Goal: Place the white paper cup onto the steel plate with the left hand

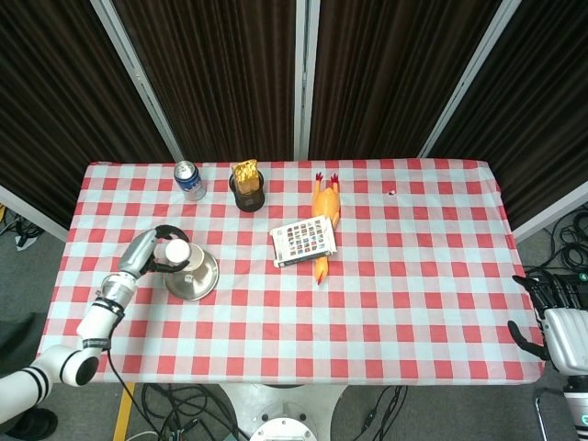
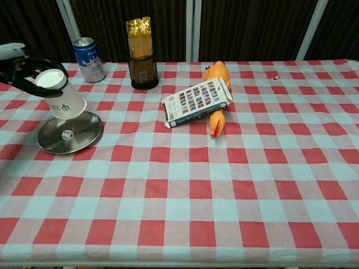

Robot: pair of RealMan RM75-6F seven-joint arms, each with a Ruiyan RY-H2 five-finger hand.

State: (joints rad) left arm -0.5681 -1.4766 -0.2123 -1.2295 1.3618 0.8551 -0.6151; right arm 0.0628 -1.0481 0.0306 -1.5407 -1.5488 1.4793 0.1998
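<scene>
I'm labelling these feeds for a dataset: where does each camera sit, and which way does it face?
Head view: high above the near table edge, looking steeply down on the whole checked table; shows the left arm and left hand and, at lower right, the right hand.
Chest view: low at the near edge, looking across the table toward the curtains; only the left hand shows.
Both show the white paper cup, steel plate and soda can.

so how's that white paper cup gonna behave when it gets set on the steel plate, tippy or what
Probably tippy: the white paper cup is held tilted by the left robot hand over the steel plate, and looks tall and light. Its thin paper walls may dent if squeezed. A small die on the plate could unsettle its base.
</scene>
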